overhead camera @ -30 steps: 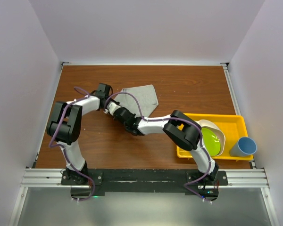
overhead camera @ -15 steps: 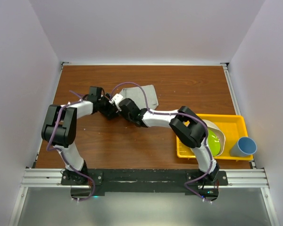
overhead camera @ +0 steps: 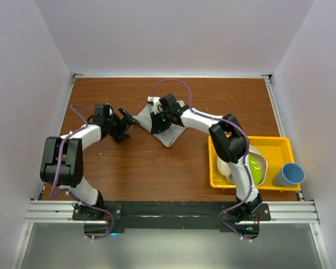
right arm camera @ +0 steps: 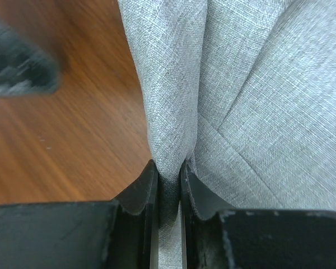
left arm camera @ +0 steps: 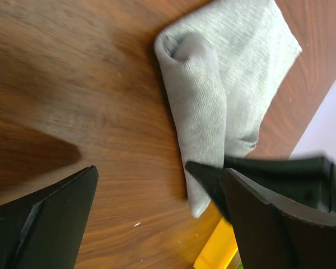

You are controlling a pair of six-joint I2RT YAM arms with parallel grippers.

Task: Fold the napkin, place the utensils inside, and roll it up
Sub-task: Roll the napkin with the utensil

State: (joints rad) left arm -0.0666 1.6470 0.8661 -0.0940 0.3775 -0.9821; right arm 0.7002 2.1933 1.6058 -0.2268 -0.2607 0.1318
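The light grey napkin (overhead camera: 174, 130) lies partly rolled on the brown table, its rolled edge on the left side (left arm camera: 199, 95). My right gripper (overhead camera: 158, 121) is shut on that rolled fold of cloth (right arm camera: 169, 174), and the flat part of the napkin (right arm camera: 269, 112) spreads to its right. My left gripper (overhead camera: 127, 117) stands wide open just left of the napkin with bare wood between its fingers (left arm camera: 159, 176), touching nothing. The utensils are hidden; no spoon shows in any view.
A yellow tray (overhead camera: 275, 139) at the right holds a white bowl (overhead camera: 252, 150) and a green dish (overhead camera: 251, 168); its corner shows in the left wrist view (left arm camera: 215, 255). A blue cup (overhead camera: 289, 175) stands in the right end of the tray. White walls surround the table.
My left gripper has opened and drawn back to the left, off the napkin. My right gripper has stayed in about the same place, holding the rolled fold.
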